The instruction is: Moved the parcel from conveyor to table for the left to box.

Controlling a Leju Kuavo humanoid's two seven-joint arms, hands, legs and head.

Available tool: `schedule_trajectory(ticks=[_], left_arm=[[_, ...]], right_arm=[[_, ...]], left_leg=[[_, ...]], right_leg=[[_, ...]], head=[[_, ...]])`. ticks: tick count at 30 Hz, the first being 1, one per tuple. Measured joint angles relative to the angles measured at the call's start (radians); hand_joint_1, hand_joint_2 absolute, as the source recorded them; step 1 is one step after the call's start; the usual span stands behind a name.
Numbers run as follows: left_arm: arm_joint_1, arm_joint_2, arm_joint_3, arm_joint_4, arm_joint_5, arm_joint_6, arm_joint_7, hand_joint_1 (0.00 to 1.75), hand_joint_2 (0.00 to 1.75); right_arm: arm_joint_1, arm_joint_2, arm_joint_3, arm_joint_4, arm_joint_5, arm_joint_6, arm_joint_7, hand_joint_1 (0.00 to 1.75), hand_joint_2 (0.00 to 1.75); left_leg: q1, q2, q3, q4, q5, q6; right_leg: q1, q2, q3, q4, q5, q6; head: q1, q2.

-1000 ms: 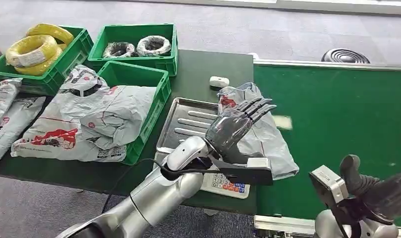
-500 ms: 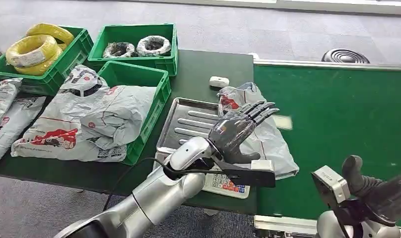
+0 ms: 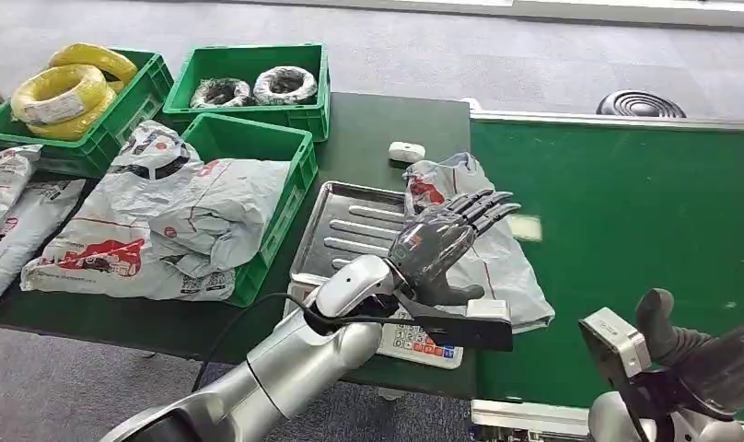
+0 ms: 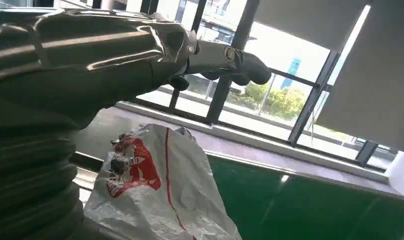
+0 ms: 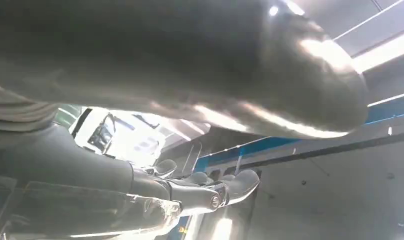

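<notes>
The parcel (image 3: pixel 493 262), a grey-white plastic mail bag with red print, lies at the table's right edge, partly on the metal tray (image 3: pixel 336 226) and partly on the green conveyor (image 3: pixel 626 230). My left hand (image 3: pixel 442 241) hovers just over the parcel's middle, fingers spread and straight, holding nothing. The left wrist view shows the parcel (image 4: pixel 160 190) below the hand's fingers. My right hand (image 3: pixel 709 359) sits low at the conveyor's near edge, thumb up, away from the parcel. In the right wrist view its fingers (image 5: pixel 210 192) are stretched out with nothing in them.
A green crate (image 3: pixel 290 180) at the left holds several similar bags, and more lie beside it. Two further crates hold yellow cable coils (image 3: pixel 64 92) and dark coils (image 3: pixel 249 87). A small white device (image 3: pixel 406 151) lies behind the tray. A scale keypad (image 3: pixel 414 343) sits under my forearm.
My left hand has sunk slightly and shifted a little right over the parcel. My right hand has shifted a bit sideways. The parcel has not moved.
</notes>
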Motion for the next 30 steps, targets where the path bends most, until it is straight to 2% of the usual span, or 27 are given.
schedule_trajectory(ticks=[30], left_arm=[[-0.001, 0.000, -0.010, 0.000, 0.000, 0.000, 0.000, 0.00, 1.75]], right_arm=[[0.000, 0.000, -0.002, 0.000, 0.000, 0.000, 0.000, 0.00, 0.00]], left_leg=[[0.000, 0.000, 0.000, 0.000, 0.000, 0.000]], right_leg=[[0.000, 0.000, 0.000, 0.000, 0.000, 0.000]], head=[[0.000, 0.000]])
